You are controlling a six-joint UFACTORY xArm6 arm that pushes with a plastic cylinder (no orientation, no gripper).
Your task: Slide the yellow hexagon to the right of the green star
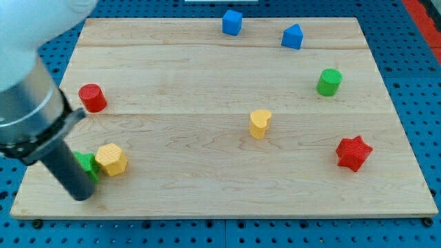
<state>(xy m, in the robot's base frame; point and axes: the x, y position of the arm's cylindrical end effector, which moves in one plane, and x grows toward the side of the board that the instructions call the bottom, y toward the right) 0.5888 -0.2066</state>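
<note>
Down in the lower left of the frame, the dark rod slants in from the big blurred arm body, and my tip (pixel 82 193) sits close to the wooden board's (pixel 207 76) bottom-left corner. It is a bare rod, with nothing to open or close and nothing held; the tip stands just left of and below the blocks there.

Right beside it is the green star (pixel 87 164), mostly hidden behind the rod, so only part of its green shows and its shape is hard to make out. Touching the star's right side sits the yellow hexagon (pixel 111 160), so the hexagon lies immediately to the right of the star in the frame. Whether the tip touches the star I cannot tell; it sits clear of the hexagon.

Elsewhere, a red cylinder (pixel 91 98) stands at the left edge, above that pair. A yellow heart (pixel 260 124) stands near the middle, a little right of centre. Along the top, a blue cube (pixel 232 22) and, to its right, a blue block with a peaked top (pixel 292 36). A green cylinder (pixel 329 82) stands at upper right, and a red star (pixel 353 153) at lower right, well apart from everything else.
</note>
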